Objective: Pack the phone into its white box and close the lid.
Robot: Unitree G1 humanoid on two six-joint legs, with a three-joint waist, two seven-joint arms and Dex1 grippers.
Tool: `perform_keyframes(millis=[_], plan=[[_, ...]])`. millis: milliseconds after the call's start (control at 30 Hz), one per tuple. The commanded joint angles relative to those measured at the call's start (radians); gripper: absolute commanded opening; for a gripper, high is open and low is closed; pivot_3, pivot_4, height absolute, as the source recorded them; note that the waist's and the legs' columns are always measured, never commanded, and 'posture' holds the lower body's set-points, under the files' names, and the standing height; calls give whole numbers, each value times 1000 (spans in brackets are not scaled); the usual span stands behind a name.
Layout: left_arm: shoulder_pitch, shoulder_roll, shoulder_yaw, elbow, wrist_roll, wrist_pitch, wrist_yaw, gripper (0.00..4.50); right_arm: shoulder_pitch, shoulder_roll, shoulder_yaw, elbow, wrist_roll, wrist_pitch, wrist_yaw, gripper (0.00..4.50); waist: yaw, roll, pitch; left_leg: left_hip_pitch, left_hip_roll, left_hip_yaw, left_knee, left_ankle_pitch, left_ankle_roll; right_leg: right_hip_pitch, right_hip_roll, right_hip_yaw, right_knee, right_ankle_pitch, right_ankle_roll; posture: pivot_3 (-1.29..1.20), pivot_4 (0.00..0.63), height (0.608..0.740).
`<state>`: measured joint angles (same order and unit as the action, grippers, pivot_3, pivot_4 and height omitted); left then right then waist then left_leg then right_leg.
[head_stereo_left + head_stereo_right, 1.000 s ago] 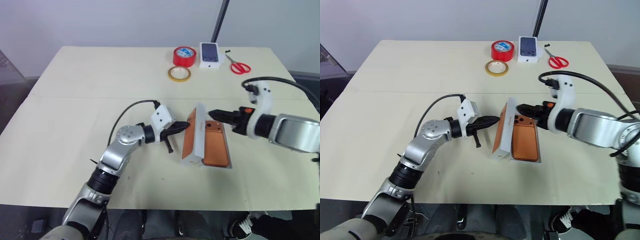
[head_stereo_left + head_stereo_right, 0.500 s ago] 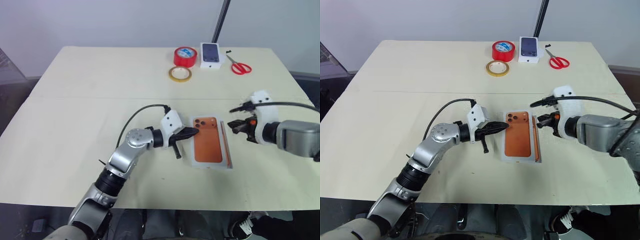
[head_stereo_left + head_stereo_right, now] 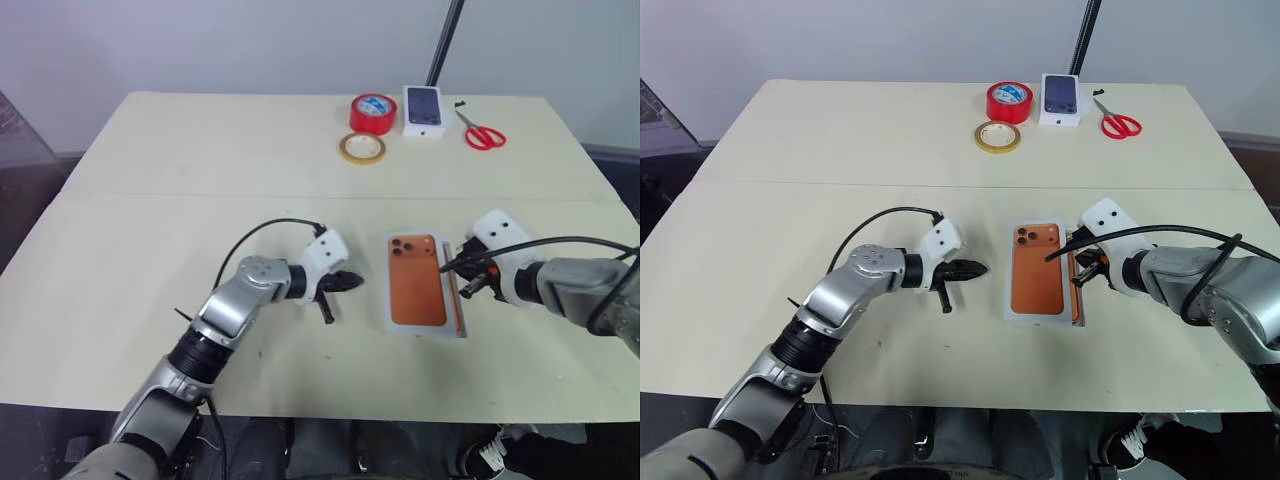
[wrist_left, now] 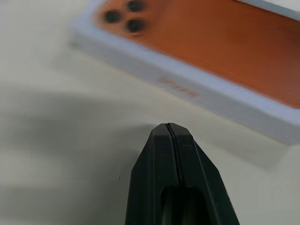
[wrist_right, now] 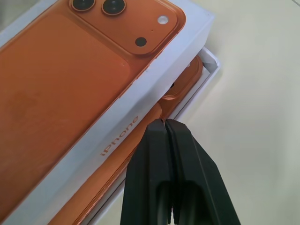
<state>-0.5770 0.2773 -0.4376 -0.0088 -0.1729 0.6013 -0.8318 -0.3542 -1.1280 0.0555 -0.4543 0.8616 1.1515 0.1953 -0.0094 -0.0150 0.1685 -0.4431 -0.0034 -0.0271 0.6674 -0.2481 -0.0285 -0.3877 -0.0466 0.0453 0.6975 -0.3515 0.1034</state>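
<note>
Lid now flat, no longer upright.

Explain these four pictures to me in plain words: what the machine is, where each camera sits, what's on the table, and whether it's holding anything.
This is a humanoid robot with two arms, each ending in a two-fingered black gripper. Two pictures come from cameras in its head, looking down over a beige table. The other two come from cameras on its wrists, looking along the fingers.

In the middle lies the white box with the phone inside; the lid, printed with an orange phone, rests askew on top, not fully seated. The left gripper and right gripper sit on either side, both shut and holding nothing.

At the far edge are red tape, a yellowish tape ring, a small phone box and red scissors.
</note>
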Motion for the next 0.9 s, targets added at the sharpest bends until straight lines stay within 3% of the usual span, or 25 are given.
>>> perform_keyframes(millis=[33,333,900], plan=[[-40,-40,-25,29,21,-28,-2,0,2,9,-20,-28,-57,9,36,61,0,0,0,0,0,0,0,0,0,0,0,0,0,0,0,0,150,709],[-60,-131,-7,54,10,-31,7,0,26,49,-54,-68,-126,57,80,61,1,0,0,0,0,0,0,0,0,0,0,0,0,0,0,0,150,709],[-58,-166,4,36,2,-18,4,0,58,99,-84,-82,-234,101,139,61,0,0,0,0,0,0,0,0,0,0,0,0,0,0,0,0,150,709]])
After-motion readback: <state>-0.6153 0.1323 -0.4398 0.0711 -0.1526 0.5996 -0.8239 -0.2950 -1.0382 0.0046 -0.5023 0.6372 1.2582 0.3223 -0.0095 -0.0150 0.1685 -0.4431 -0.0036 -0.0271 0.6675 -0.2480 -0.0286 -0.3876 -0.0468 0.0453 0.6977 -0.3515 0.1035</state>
